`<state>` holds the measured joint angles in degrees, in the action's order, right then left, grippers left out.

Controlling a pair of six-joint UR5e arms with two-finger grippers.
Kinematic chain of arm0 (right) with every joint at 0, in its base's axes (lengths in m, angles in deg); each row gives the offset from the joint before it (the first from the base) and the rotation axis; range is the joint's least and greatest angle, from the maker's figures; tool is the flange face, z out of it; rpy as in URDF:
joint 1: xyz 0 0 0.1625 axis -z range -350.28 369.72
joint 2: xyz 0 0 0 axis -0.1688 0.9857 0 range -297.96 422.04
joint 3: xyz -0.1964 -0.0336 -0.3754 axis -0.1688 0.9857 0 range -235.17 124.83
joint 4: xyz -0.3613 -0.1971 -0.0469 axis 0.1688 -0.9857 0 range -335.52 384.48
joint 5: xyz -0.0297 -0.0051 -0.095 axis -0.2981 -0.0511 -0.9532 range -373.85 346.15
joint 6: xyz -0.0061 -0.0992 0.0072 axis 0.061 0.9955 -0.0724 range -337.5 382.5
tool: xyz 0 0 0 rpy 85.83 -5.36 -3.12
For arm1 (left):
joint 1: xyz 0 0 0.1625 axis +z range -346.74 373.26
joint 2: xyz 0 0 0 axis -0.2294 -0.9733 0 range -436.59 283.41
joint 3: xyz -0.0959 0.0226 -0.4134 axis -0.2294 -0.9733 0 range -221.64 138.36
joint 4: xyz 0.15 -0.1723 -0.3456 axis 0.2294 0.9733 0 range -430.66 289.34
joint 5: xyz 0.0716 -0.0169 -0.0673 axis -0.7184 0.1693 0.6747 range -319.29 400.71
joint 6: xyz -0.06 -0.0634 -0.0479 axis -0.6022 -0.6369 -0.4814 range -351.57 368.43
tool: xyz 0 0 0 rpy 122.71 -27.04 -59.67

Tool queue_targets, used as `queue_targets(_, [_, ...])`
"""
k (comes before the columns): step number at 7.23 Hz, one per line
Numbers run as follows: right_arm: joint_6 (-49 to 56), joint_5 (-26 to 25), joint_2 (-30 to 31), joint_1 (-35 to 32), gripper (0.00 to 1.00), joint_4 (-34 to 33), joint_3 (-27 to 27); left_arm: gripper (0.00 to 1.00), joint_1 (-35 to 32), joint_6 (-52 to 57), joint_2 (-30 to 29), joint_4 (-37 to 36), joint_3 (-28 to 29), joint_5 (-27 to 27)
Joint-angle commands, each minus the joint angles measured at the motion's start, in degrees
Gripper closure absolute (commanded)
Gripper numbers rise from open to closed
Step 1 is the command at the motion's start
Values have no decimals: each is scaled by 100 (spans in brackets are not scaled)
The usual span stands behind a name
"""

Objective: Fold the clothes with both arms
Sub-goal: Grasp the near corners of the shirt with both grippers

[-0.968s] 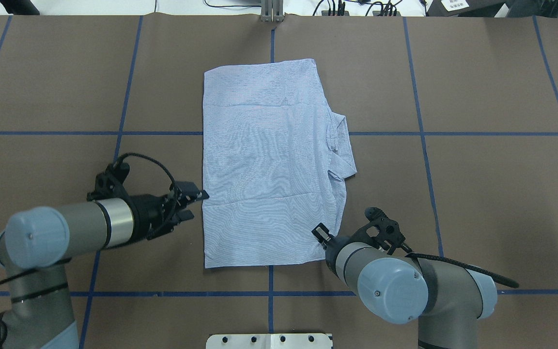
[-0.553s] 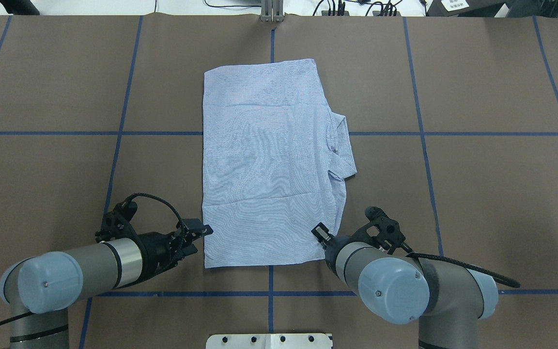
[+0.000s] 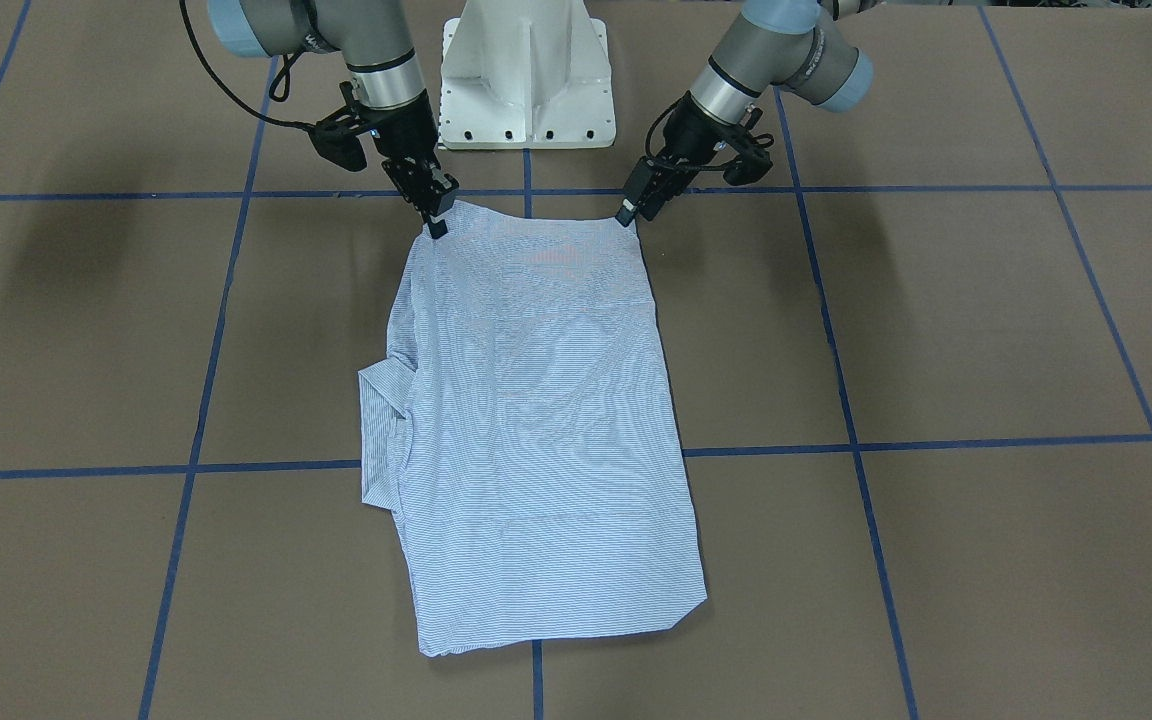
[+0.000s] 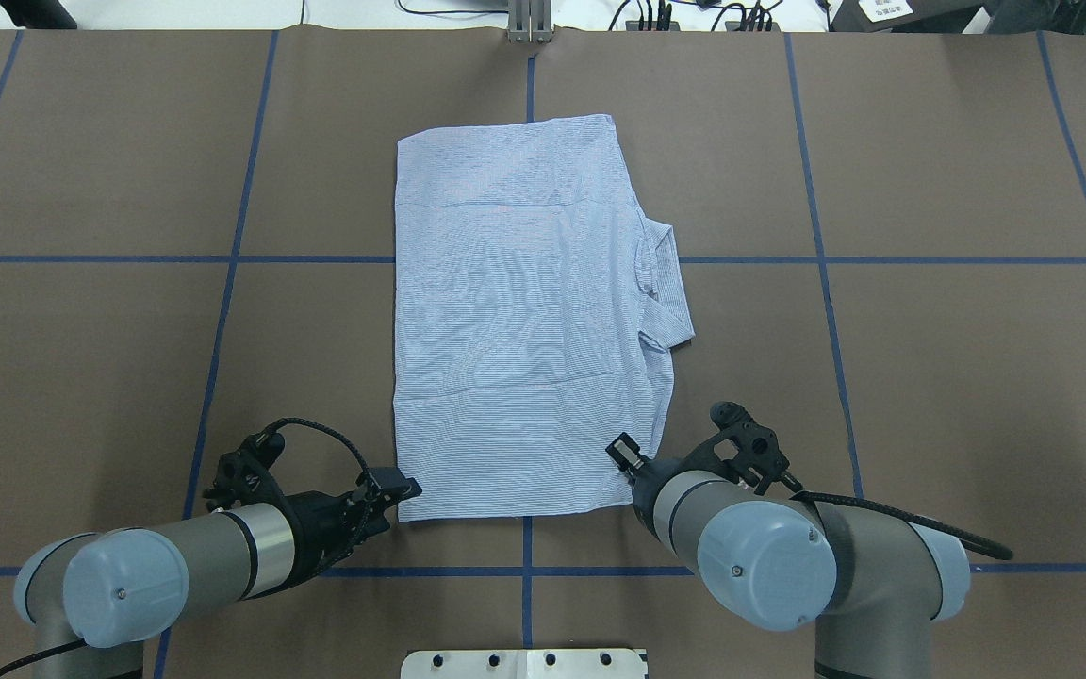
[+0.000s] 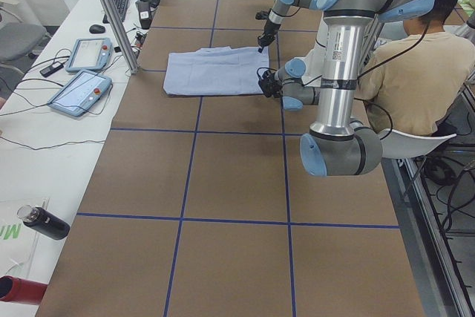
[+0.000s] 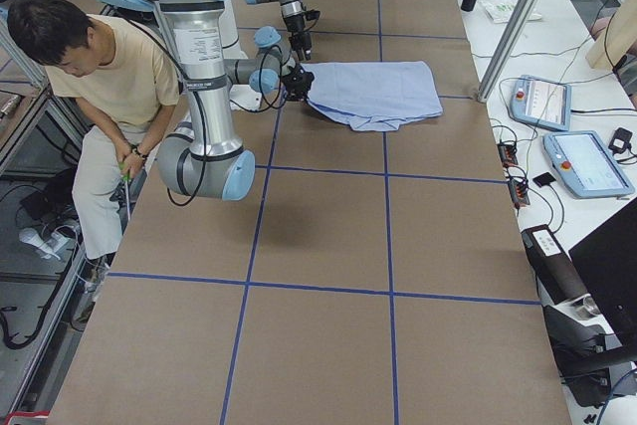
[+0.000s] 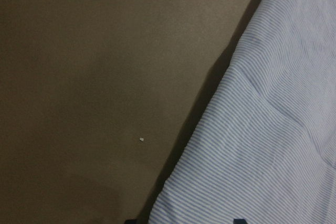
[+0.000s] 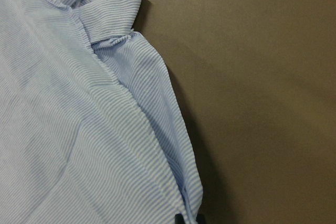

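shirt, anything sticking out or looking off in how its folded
A sleeve juts out past the folded shirt's long edge on the robot's right. This loose flap breaks an otherwise neat rectangle. Nothing else stands out.

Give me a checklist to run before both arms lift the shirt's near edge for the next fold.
1. Right gripper holding its near corner: ok, its fingertips are pinched on the hem in its wrist view.
2. Left gripper holding its near corner: not ok, it is open, one fingertip over the cloth and one off it.
3. Shirt lying flat on the table: ok.
4. Sleeve tucked in: not ok, it sticks out past the edge on the robot's right.
5. Person clear of the arms: cannot tell, seated close behind the robot.
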<state>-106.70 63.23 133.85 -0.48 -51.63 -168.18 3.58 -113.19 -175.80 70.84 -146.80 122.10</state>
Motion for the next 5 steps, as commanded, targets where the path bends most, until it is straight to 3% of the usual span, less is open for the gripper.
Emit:
queue_targets(1, [0,0,0,0,100,0,-2,33,19,7,-20,-8,22,0])
queue_targets(5, [0,0,0,0,100,0,-2,36,106,-2,-134,-219,31,0])
